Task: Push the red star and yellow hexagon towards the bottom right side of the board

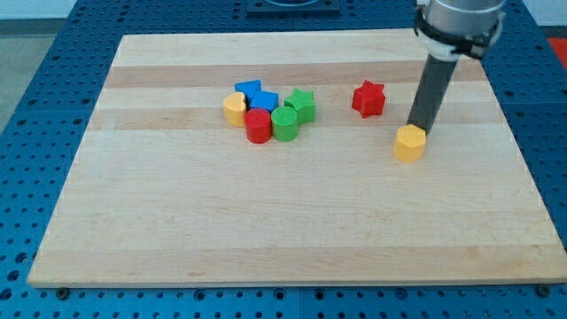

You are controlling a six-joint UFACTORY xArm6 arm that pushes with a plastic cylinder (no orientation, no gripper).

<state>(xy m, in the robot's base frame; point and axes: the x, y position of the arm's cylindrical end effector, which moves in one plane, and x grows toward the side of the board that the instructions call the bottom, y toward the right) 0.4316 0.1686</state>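
The red star (368,97) lies right of the board's middle, towards the view's top. The yellow hexagon (409,143) lies below and to the right of it. My tip (414,127) stands at the hexagon's top edge, touching or nearly touching it, and to the right of and below the red star. The dark rod rises up and to the right from there to the arm at the view's top right.
A cluster sits left of centre: a yellow block (235,108), a blue triangle (248,89), a blue block (264,101), a red cylinder (259,126), a green cylinder (285,123) and a green star (302,104). The wooden board (292,230) lies on a blue perforated table.
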